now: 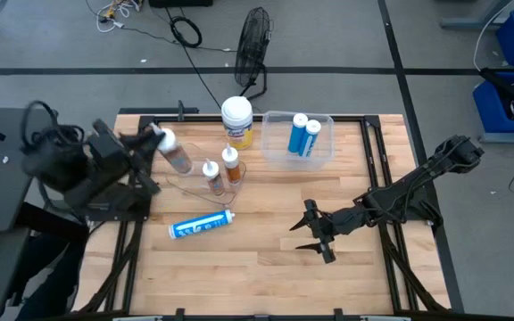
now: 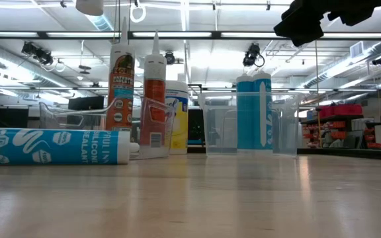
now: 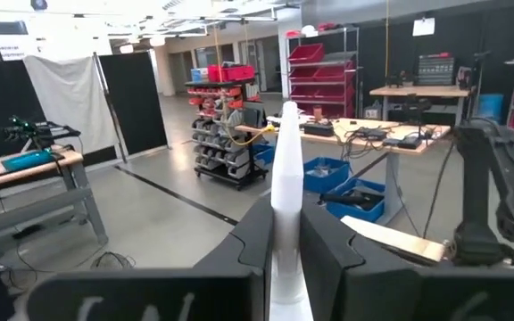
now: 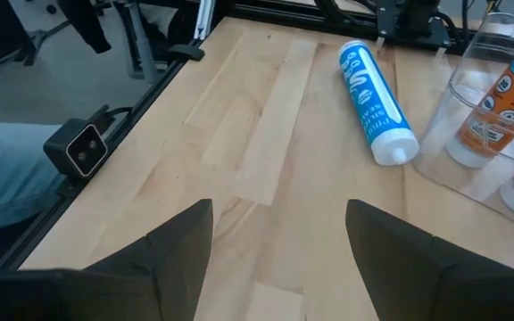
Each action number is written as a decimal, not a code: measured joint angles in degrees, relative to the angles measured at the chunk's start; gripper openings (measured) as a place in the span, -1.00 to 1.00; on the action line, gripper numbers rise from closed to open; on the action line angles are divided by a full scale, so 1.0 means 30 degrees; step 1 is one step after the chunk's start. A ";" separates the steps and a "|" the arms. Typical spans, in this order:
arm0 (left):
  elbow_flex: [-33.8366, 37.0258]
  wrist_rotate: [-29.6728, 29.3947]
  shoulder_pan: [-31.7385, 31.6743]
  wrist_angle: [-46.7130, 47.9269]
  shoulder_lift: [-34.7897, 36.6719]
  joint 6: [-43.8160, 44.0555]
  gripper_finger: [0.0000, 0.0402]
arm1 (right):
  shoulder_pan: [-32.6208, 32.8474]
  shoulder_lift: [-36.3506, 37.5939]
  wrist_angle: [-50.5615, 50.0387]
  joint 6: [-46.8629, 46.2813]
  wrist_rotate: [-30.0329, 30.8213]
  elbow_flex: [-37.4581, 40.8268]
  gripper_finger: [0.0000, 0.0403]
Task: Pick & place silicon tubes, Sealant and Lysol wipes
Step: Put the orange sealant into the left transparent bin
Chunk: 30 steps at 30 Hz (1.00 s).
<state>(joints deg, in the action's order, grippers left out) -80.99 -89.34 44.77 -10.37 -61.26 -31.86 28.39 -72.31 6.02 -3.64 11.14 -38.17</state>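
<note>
My left gripper (image 1: 150, 147) is at the table's left, shut on an orange cartridge (image 1: 175, 156) with a white nozzle. Two more orange cartridges (image 1: 230, 165) stand upright in a clear bin (image 1: 194, 189) beside it. The Lysol wipes (image 1: 236, 120), yellow-labelled with a white lid, stand on their base behind that bin. Two blue cartridges (image 1: 302, 135) stand in a second clear bin (image 1: 279, 159) at the far middle. One blue cartridge (image 1: 202, 225) lies on its side near the front left. My right gripper (image 1: 315, 234) is open and empty over the table's near right. My left gripper has the orange cartridge between its two fingers (image 3: 257, 241). The white nozzle (image 3: 286, 178) sticks up between the fingertips, across the line of the fingers. The fingers hide the place of contact. In the high view the cartridge is tilted beside the near clear bin.
Bare wood lies at the table's near middle and right (image 1: 364, 276). Black rails (image 1: 391, 178) run along the table's edges. A fan (image 1: 252, 49) and cables lie on the floor beyond the far edge.
</note>
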 joint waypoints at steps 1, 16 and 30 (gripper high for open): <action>0.0000 0.0028 -0.0050 -0.0056 0.0297 -0.0385 -0.81 | -0.0060 0.0000 -0.0004 -0.0088 -0.0007 0.0000 0.29; 0.0007 0.4894 -0.0904 0.1416 0.4562 -0.2926 -0.81 | -0.1111 0.0000 0.0371 -0.0450 0.0000 0.0000 0.29; 0.0022 0.9383 -0.1713 1.6321 0.6803 0.9333 -0.81 | -0.2630 0.0000 0.0401 -0.0312 0.0005 0.0000 0.29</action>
<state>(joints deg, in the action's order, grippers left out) -80.93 -61.19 39.63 38.59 -40.85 -3.86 20.51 -72.31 7.22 -4.58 11.15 -38.17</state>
